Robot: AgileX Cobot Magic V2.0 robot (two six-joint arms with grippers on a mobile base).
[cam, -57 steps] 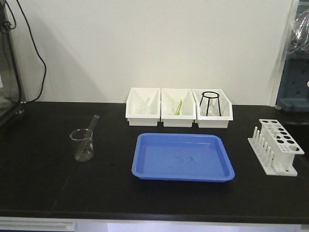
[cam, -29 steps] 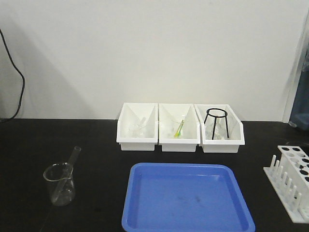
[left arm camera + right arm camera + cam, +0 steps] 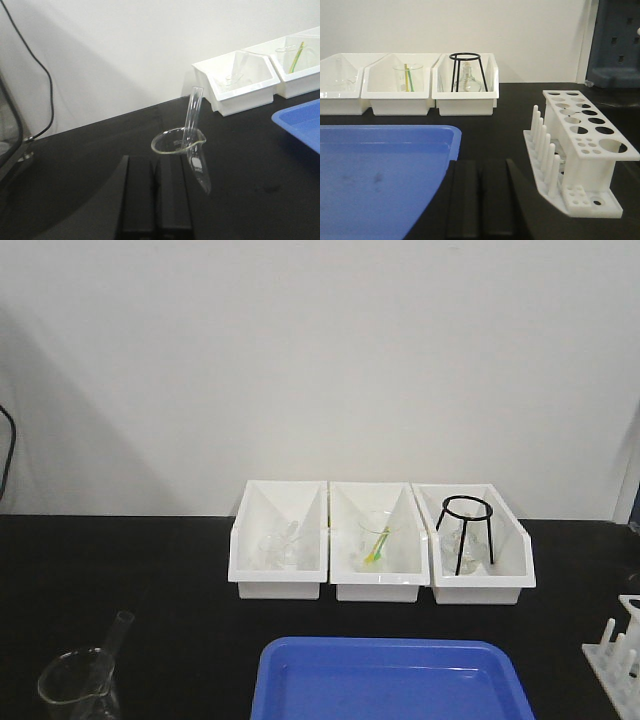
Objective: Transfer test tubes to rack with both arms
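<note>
One test tube (image 3: 117, 632) leans in a clear glass beaker (image 3: 75, 685) at the front left of the black bench. In the left wrist view the same test tube (image 3: 192, 112) rises out of the beaker (image 3: 198, 167) just ahead of my left gripper (image 3: 154, 160), which is shut and empty. The white rack (image 3: 575, 145) stands right of my right gripper (image 3: 481, 164), also shut and empty. In the front view only the rack's left edge (image 3: 618, 655) shows. Neither arm appears in the front view.
A blue tray (image 3: 390, 680) lies in the middle front. Behind it stand three white bins: the left (image 3: 278, 575) holds clear glassware, the middle (image 3: 375, 575) a green-yellow stick, the right (image 3: 480, 575) a black tripod ring (image 3: 467, 530). A white wall is behind.
The front view has closed in on the bench: bins, tray, beaker and rack look larger and sit lower in the picture. Nothing on the bench has shifted.
</note>
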